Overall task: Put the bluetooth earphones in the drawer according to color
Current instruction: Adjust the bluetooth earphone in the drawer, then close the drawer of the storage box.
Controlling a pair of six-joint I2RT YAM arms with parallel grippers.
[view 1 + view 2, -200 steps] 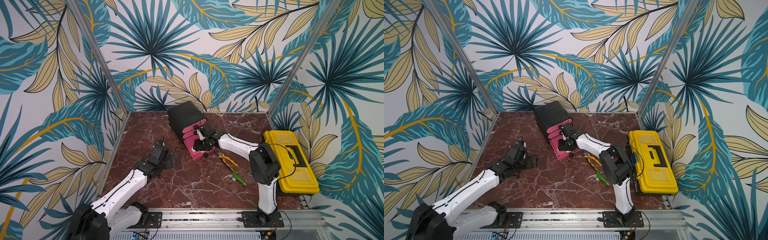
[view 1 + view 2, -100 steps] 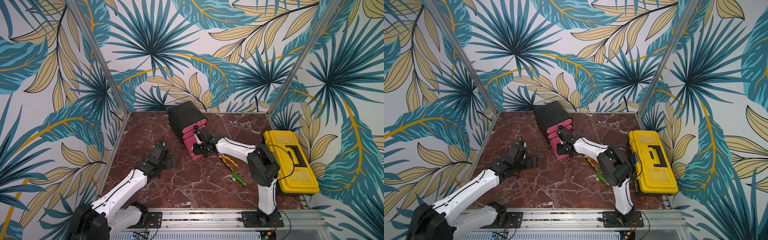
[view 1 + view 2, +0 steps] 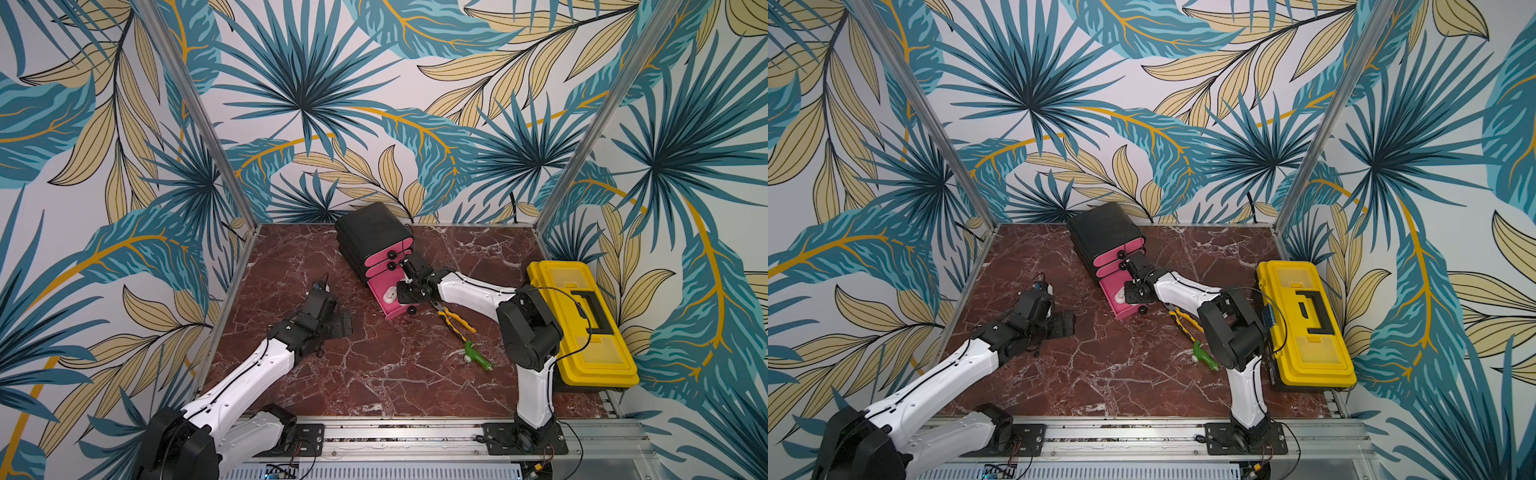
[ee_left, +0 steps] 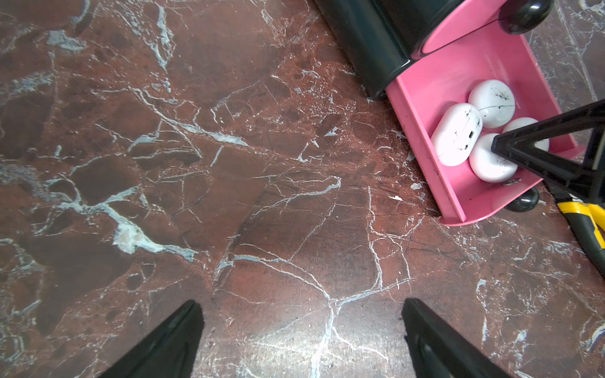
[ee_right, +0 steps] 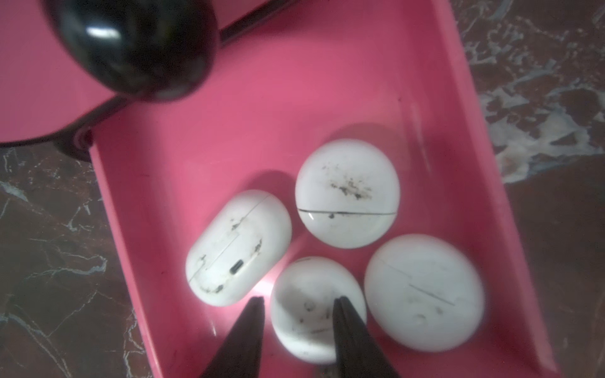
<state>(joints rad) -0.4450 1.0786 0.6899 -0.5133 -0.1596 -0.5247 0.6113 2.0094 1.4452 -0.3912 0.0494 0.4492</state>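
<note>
The drawer (image 3: 374, 237) (image 3: 1106, 232) is a black cabinet with pink fronts, standing at the back middle. Its lowest tray (image 5: 262, 108) is pulled out. Several white bluetooth earphones (image 5: 347, 193) (image 4: 456, 137) lie in the tray, close together. My right gripper (image 5: 299, 299) (image 3: 409, 291) hangs just over them, open by a narrow gap and holding nothing. One finger sits beside a round case (image 5: 307, 327) and the other overlaps it. My left gripper (image 4: 301, 303) (image 3: 340, 324) stands wide open above bare marble, left of the cabinet. No black or lilac cases show.
Yellow-handled pliers (image 3: 455, 320) and a green plastic tool (image 3: 478, 357) lie on the marble just right of the tray, under the right arm. A yellow toolbox (image 3: 582, 324) stands along the right edge. Patterned walls close in the back and sides.
The right arm leaned slightly toward the cabinet and came back over the open tray. The left arm has not moved.
</note>
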